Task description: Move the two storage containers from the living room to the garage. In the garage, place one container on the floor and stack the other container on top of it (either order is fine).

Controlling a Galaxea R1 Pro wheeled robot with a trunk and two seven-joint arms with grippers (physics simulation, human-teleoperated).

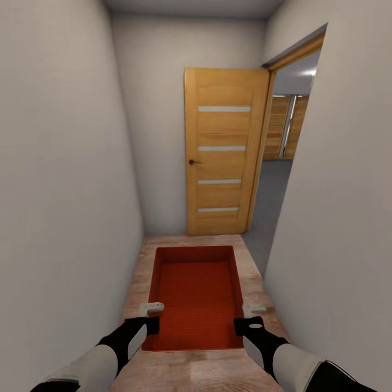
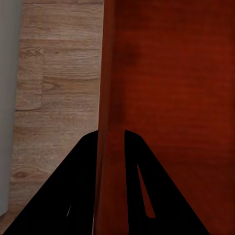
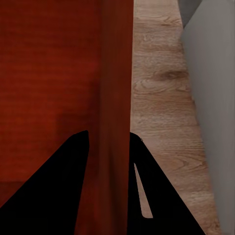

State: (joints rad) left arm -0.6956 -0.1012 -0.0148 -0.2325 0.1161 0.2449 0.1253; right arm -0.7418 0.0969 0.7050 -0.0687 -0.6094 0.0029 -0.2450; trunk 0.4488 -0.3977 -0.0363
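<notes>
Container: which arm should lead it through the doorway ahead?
Right, probably. Both tools, left and right, grip opposite walls of the container, but the doorway opening lies ahead on the right, past the open wooden door.

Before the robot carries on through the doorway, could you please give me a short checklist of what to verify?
1. Left gripper straddling the storage container wall: ok.
2. Right gripper straddling the opposite wall: ok.
3. Container level between both arms: ok.
4. Wooden door swung open: ok.
5. Doorway wide enough for container and arms: cannot tell.
6. Second container's whereabouts: cannot tell.
</notes>
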